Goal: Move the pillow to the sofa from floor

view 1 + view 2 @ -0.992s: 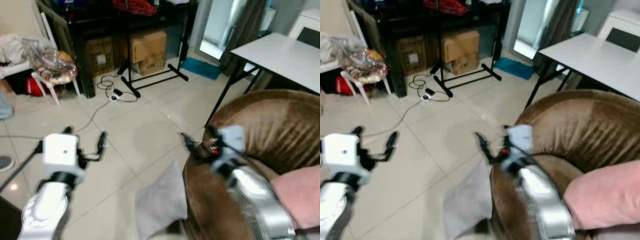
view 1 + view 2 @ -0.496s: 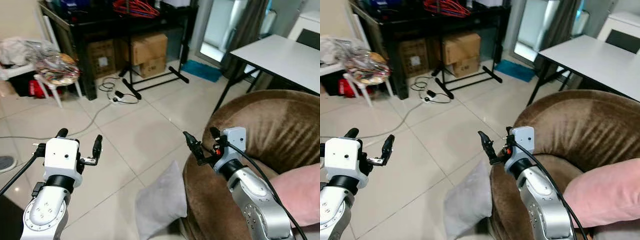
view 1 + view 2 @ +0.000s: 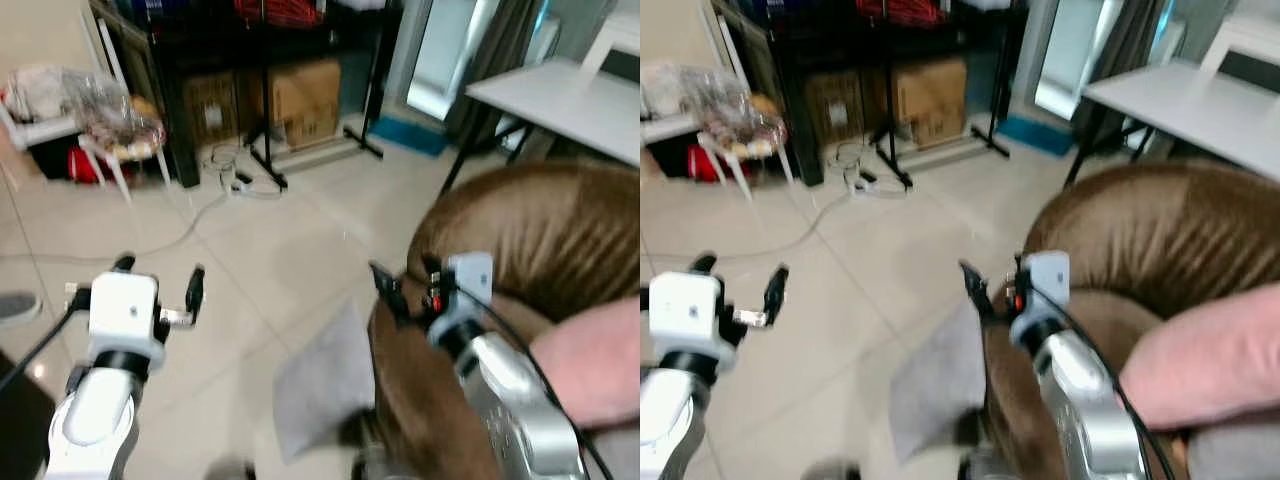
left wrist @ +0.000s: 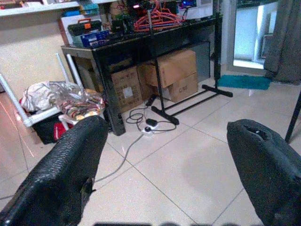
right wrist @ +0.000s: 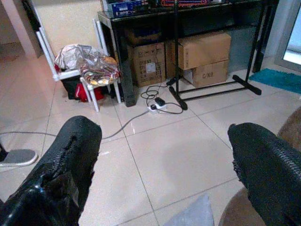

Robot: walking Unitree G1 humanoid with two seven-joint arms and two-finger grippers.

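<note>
A grey pillow (image 3: pixel 325 380) lies on the tiled floor, leaning against the front of the brown sofa (image 3: pixel 520 240); its corner also peeks into the right wrist view (image 5: pixel 190 214). My right gripper (image 3: pixel 408 285) is open, hanging over the sofa's arm just above and beside the pillow, apart from it. My left gripper (image 3: pixel 160 275) is open over bare tiles, well to the left of the pillow. Both wrist views show wide-spread fingers (image 4: pixel 61 165) (image 5: pixel 61 160) with nothing between them. A pink pillow (image 3: pixel 590 360) rests on the sofa seat.
A white table (image 3: pixel 560 95) stands behind the sofa. A black rack with cardboard boxes (image 3: pixel 300 90) lines the far wall, with a cable and power strip (image 3: pixel 240 180) on the floor before it. A white stool with bags (image 3: pixel 110 130) and a shoe (image 3: pixel 15 305) sit at the left.
The whole picture has shifted and blurred, so the camera has moved. Both grippers stay open in much the same pose. The grey pillow has not moved.
</note>
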